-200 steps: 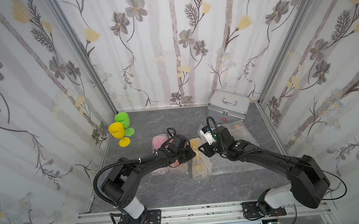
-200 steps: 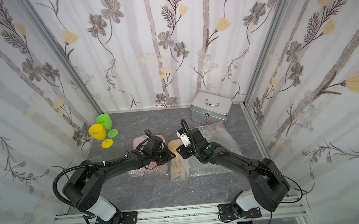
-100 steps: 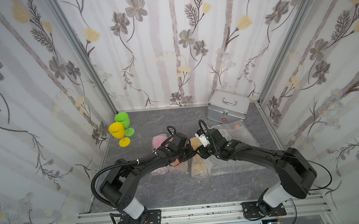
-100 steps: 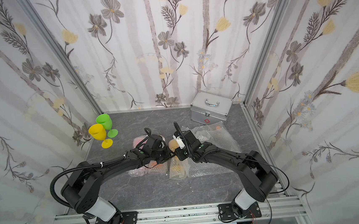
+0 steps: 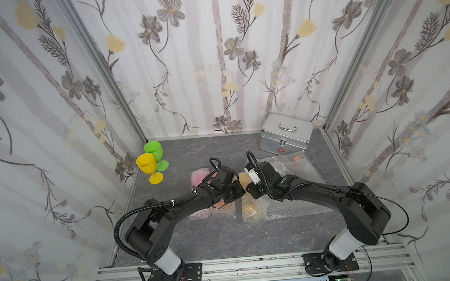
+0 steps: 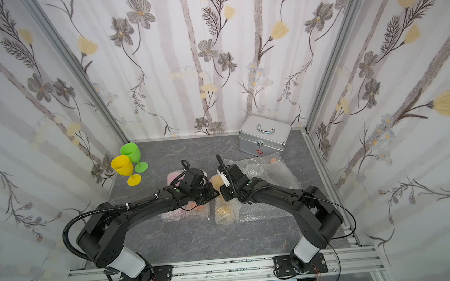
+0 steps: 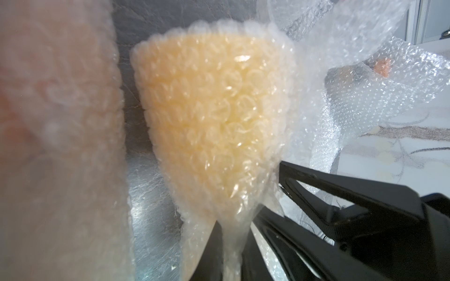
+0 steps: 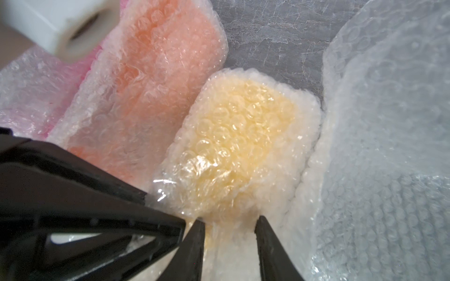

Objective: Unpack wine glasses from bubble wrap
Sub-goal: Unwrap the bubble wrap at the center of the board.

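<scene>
Grey marble-look tabletop point(image 5: 226, 240): both grippers are at the bubble-wrapped amber-yellow goblet point(image 7: 209, 116), left gripper point(image 7: 231, 231) pinching it at nine o'clock, right gripper point(image 8: 229, 233) still open at three.

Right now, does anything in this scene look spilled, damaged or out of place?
Nothing spilled or broken. One oddity: a small orange object lies under the loose bubble wrap by the metal case; what it is cannot be told.

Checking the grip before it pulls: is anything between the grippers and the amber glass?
Only its bubble wrap. The left gripper pinches the wrapped amber glass near its narrow middle, the right one is there but still open; nothing else intervenes.
</scene>
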Controlling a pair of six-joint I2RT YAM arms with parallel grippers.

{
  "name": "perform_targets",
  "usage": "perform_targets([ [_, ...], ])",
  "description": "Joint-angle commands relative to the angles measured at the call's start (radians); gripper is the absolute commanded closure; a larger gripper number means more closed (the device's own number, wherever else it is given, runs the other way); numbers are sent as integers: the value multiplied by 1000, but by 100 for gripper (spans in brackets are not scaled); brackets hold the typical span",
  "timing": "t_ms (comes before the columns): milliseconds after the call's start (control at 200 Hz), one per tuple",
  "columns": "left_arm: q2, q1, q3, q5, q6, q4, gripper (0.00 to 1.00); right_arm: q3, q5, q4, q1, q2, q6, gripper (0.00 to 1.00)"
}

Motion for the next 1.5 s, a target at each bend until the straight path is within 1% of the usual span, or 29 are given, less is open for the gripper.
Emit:
perform_targets([
  [0, 0, -1, 10, 4, 12, 10, 88, 10, 53, 3, -6, 3, 15, 66],
  [150, 4, -1, 9, 7, 13, 9, 89, 7, 64, 14, -19, -3, 36, 67],
  [325, 3, -3, 10, 7, 15, 9, 89, 6, 23, 43, -32, -17, 60, 71],
  [630, -1, -3, 1, 0, 18, 8, 89, -5, -21, 73, -49, -17, 102, 74],
  [899, -16, -3, -19, -16, 15, 11, 89, -37, -78, 107, -80, -30, 144, 85],
  [1039, -22, -4, -30, -25, 13, 13, 89, -50, -106, 120, -88, -35, 152, 88],
  [1119, -28, -3, -39, -33, 11, 15, 89, -57, -117, 127, -91, -37, 155, 93],
  [1194, -34, -3, -48, -38, 8, 16, 89, -64, -126, 132, -93, -41, 158, 94],
  [1339, -52, 2, -65, -47, 3, 8, 82, -79, -158, 147, -98, -56, 161, 100],
  [1499, -90, 17, -77, -59, 7, -32, 68, -111, -241, 189, -106, -100, 160, 100],
])
